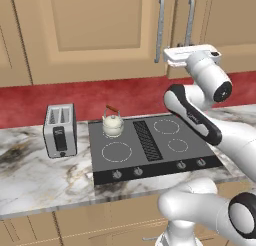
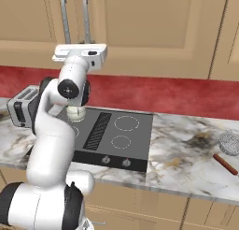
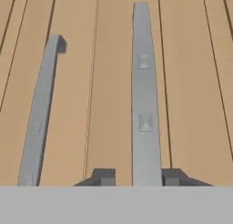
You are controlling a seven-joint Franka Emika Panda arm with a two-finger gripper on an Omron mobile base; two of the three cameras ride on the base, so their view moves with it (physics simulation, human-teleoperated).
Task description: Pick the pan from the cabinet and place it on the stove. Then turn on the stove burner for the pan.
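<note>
- The flat black glass stove [image 1: 150, 162], with thin white ring burners, a ribbed centre vent and small round knobs along its front edge, sits sunk in the marbled grey-and-white counter [image 1: 40, 185], nearest the base. It is the place meant for the pan.
- A cream kettle [image 1: 112, 124] with a brown handle stands on the rear left ring. The other rings are bare, so a pan has room there.
- A silver two-slot toaster [image 1: 60, 130] stands on the counter just beside the stove's left edge.
- Above the red backsplash, the white arm's two-finger gripper [image 3: 139, 176] is raised to the light tan panelled wooden cabinet [image 1: 95, 30], whose doors are shut.
- The dark fingers [image 3: 103, 176] are spread, one on each side of a long vertical silver bar handle [image 3: 145, 100], placed to close on it and pull the door. I cannot tell whether the tips touch the bar.
- A second silver bar handle [image 3: 40, 114] hangs on the neighbouring door, apart from the fingers.
- The frying pan is presumably behind these shut doors; opening is the step in hand.
</note>
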